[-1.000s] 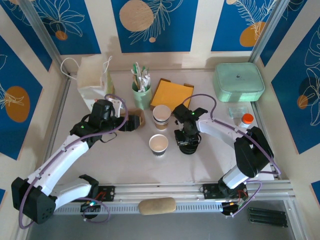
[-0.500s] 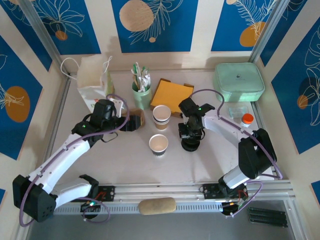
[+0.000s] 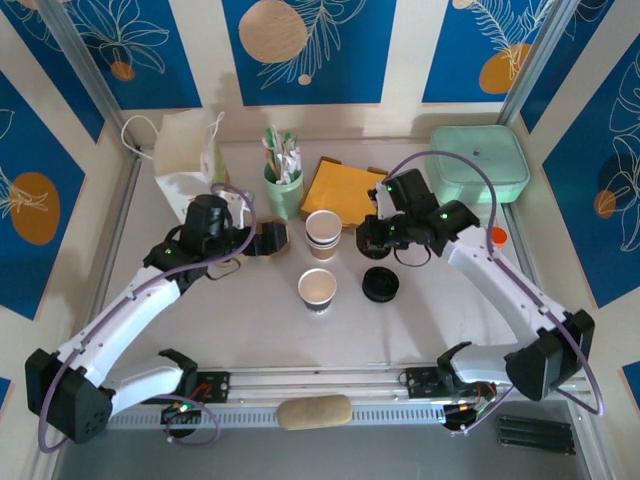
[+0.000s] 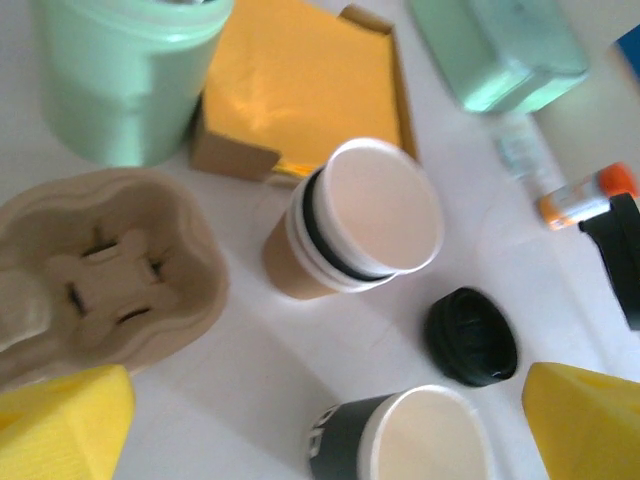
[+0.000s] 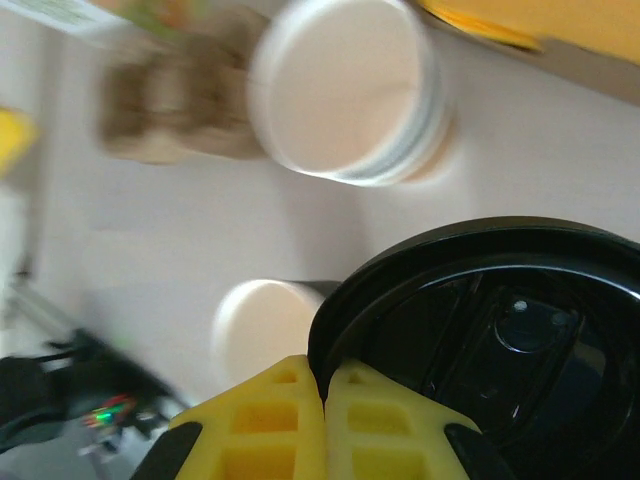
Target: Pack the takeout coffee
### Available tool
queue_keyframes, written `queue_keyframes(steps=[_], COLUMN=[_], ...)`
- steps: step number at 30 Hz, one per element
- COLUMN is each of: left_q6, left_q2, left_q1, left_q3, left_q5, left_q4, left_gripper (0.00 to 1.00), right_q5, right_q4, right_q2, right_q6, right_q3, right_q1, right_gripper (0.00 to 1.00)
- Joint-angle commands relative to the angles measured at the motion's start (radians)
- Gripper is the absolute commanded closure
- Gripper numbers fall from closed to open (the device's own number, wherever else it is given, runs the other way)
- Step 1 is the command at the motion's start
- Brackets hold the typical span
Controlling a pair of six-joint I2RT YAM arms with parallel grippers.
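Kraft-brown, with white and dark bands at its rims, a stack of paper cups stands near the middle of the surface point(image 3: 400, 330), just in front of the orange napkin box point(image 3: 345, 190). We find the right jaws fully closed on the rim of a black lid point(image 5: 500, 320), held above the surface to the right of that stack. The left jaws stand wide open and empty beside the pulp carrier point(image 4: 100, 270). Risks noted: the grip is a thin pinch at one edge, so the lid may pivot or slip. A tilted lid would seat on one side only, and pressing could tip the cup, which nothing steadies. The single, darker cup point(image 3: 317, 289) stands nearer the front edge, and the stack could be capped by mistake. A stack of lids point(image 3: 380, 284), the mint-green utensil cup point(image 3: 284, 190) and a paper bag point(image 3: 185, 165) at the far left corner lie around. We see nothing between lid and cup.
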Motion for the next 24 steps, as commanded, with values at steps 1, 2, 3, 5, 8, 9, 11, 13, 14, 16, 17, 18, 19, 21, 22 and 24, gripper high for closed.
queue_keyframes(steps=[1,2,3,5,8,9,11,13,14,16,17,18,19,21,22,24], left_q6=[-0.162,-0.201,-0.244,-0.312,-0.416,-0.449,-0.506,-0.56,-0.586,-0.629,-0.652,-0.673,-0.692,-0.737,-0.753,-0.787], left_q2=[-0.007,-0.007,-0.009,-0.012,-0.028,-0.035,-0.048,-0.057,-0.059,-0.06,-0.059,-0.057,-0.055,-0.053,-0.053,-0.049], left_q1=[-0.01,-0.011,-0.011,-0.016,-0.025,-0.028,-0.031,-0.035,-0.036,-0.038,-0.039,-0.041,-0.041,-0.048,-0.05,-0.054], left_q3=[0.028,0.028,0.028,0.029,0.023,0.019,0.01,0.002,-0.001,-0.003,-0.004,-0.007,-0.011,-0.021,-0.026,-0.036], left_q5=[0.099,0.107,0.109,0.107,0.088,0.076,0.057,0.035,0.027,0.02,0.016,0.013,0.01,0.003,0.0,-0.004], left_q4=[0.139,0.165,0.188,0.219,0.281,0.301,0.346,0.384,0.405,0.445,0.462,0.485,0.505,0.545,0.565,0.599], left_gripper=[0.01,0.01,0.01,0.01,0.01,0.01,0.01,0.01,0.01,0.01,0.01,0.01,0.0,0.0,0.0,0.01], right_q5=[-0.26,-0.312,-0.358,-0.437,-0.543,-0.572,-0.608,-0.637,-0.651,-0.675,-0.682,-0.69,-0.695,-0.701,-0.701,-0.699], right_q4=[0.162,0.215,0.272,0.386,0.594,0.668,0.78,0.861,0.892,0.953,0.979,1.014,1.042,1.092,1.108,1.139], right_q2=[-0.022,-0.021,-0.017,-0.008,0.002,0.005,0.014,0.025,0.034,0.047,0.054,0.06,0.064,0.072,0.076,0.088], right_q6=[0.087,0.111,0.136,0.187,0.266,0.289,0.326,0.345,0.356,0.372,0.382,0.393,0.403,0.422,0.427,0.441], right_q3=[0.03,0.035,0.035,0.028,-0.005,-0.015,-0.037,-0.048,-0.051,-0.06,-0.066,-0.07,-0.076,-0.082,-0.083,-0.085], right_q1=[-0.006,-0.007,-0.008,-0.01,-0.012,-0.013,-0.011,-0.011,-0.01,-0.007,-0.004,0.0,0.003,0.008,0.01,0.017], right_gripper=[1.0,1.0,1.0,1.0,1.0,1.0,1.0,1.0,1.0,1.0,1.0,1.0,1.0,1.0,1.0,1.0])
